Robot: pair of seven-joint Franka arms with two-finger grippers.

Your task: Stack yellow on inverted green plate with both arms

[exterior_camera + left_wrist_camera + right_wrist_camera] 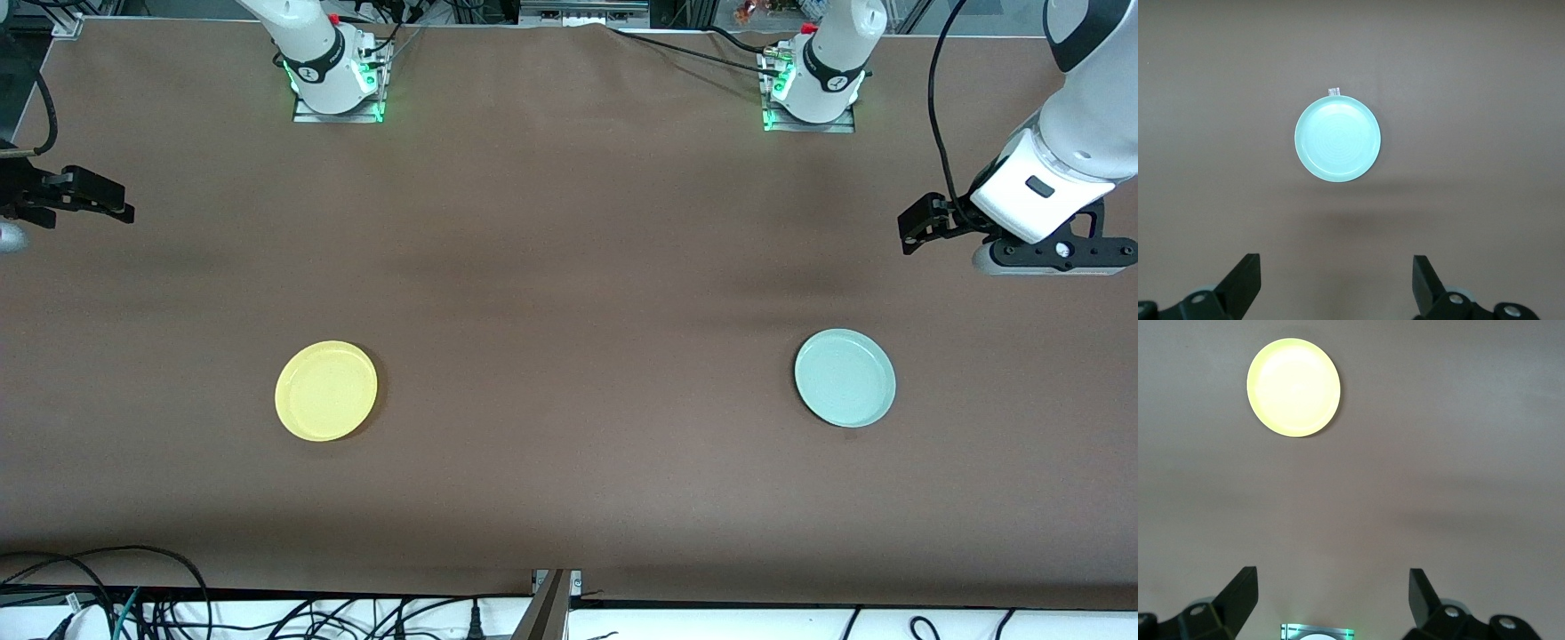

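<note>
Brown cloth covers the table (569, 267), on which we see 2 plates lying well apart: the yellow (326, 391) rim up toward the right arm's end, the green plate (845, 378) upside down toward the left arm's end. We find the left gripper (916, 227) and right gripper (107, 200) raised over the table's ends, each with fingers spread wide and holding nothing.

Two glossy white jointed arms (1080, 133) are wearing black bands, green lights glowing at their bases (338, 98), black cable (938, 116) trailing, matte black two-finger grippers (916, 227).
</note>
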